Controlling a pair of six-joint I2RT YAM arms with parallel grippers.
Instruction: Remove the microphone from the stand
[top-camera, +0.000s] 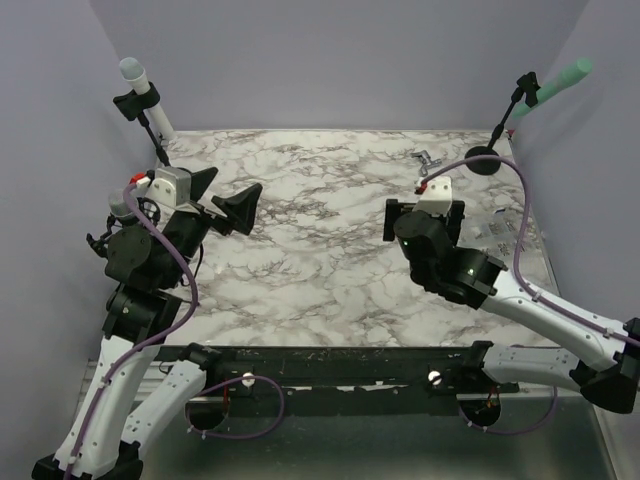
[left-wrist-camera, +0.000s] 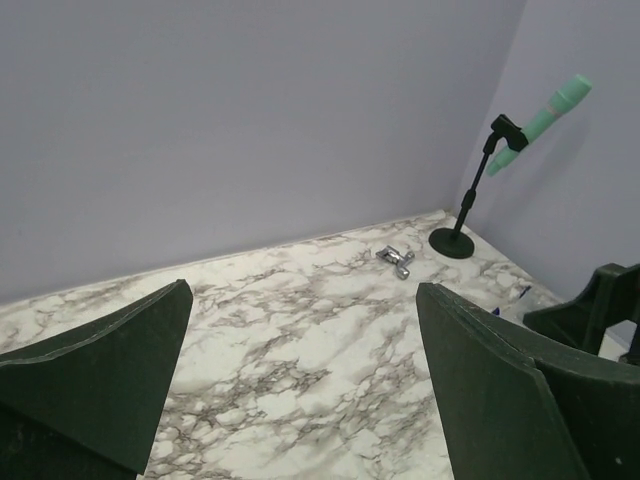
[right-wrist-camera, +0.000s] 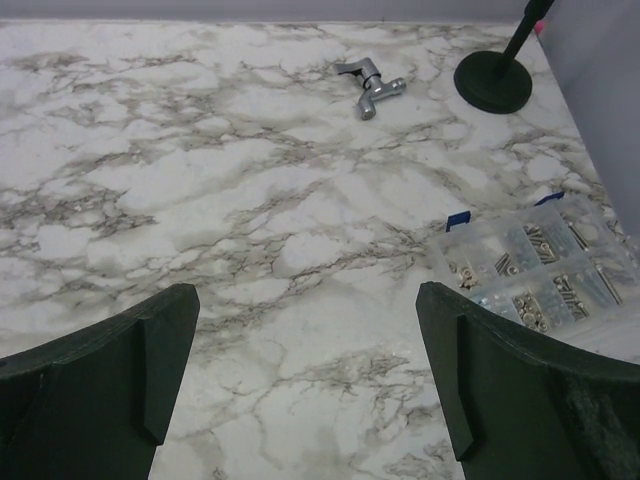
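Observation:
A mint-green microphone sits tilted in the clip of a black stand at the far right corner. It also shows in the left wrist view. A white microphone with a grey head sits in a second black stand at the far left. My left gripper is open and empty over the left of the table, pointing towards the green microphone. My right gripper is open and empty at centre right, short of the stand's round base.
A small chrome fitting lies near the right stand's base, also in the right wrist view. A clear box of screws lies at the right edge. Lilac walls close in three sides.

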